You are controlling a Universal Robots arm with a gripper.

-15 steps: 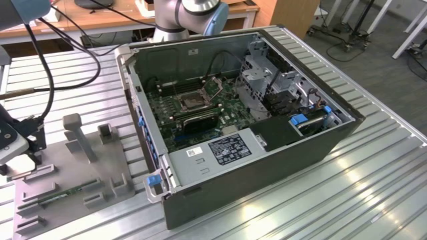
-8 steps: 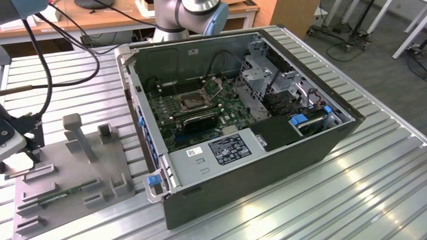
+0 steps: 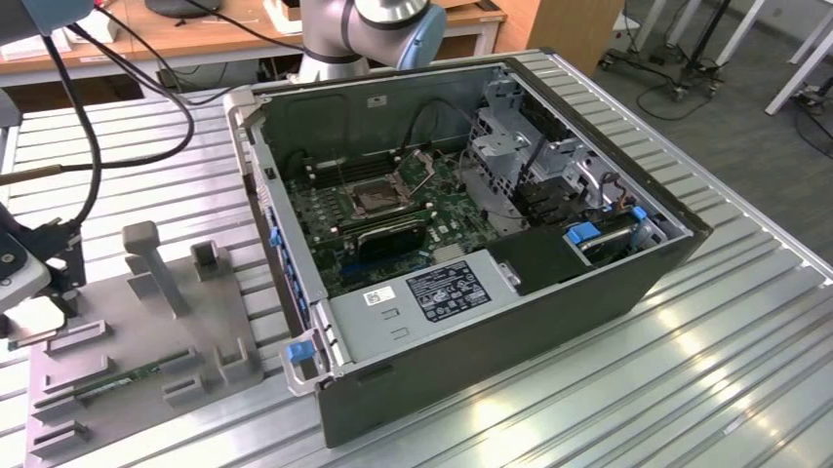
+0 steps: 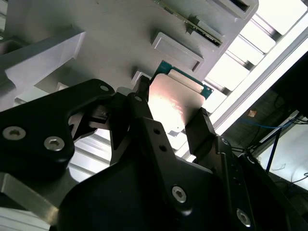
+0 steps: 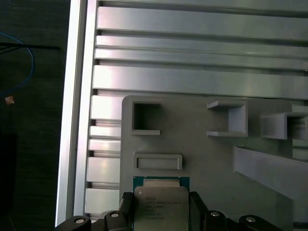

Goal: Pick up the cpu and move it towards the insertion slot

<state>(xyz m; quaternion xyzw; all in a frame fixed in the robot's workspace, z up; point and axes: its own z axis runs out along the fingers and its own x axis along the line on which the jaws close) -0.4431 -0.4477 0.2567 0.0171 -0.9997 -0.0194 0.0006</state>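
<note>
Silvery cpu [image 5: 161,204] tight in the grip of the narrowly parted hand [image 4: 172,105], over grey tray [image 5: 202,159].

case [image 3: 521,336]: open, side panel off, lies centre on the slatted table [image 3: 729,380]
insertion slot [image 3: 376,201]: on the green board, far-left part of the case interior, silver frame round it
fixture plate [image 3: 124,327]: grey, near-left, just beside the case
memory stick [image 3: 124,378]: green, set on edge on the plate's near part
gripper [image 3: 31,310]: at the left edge, over the plate
arm base [image 3: 371,24]: far, behind the case
</note>
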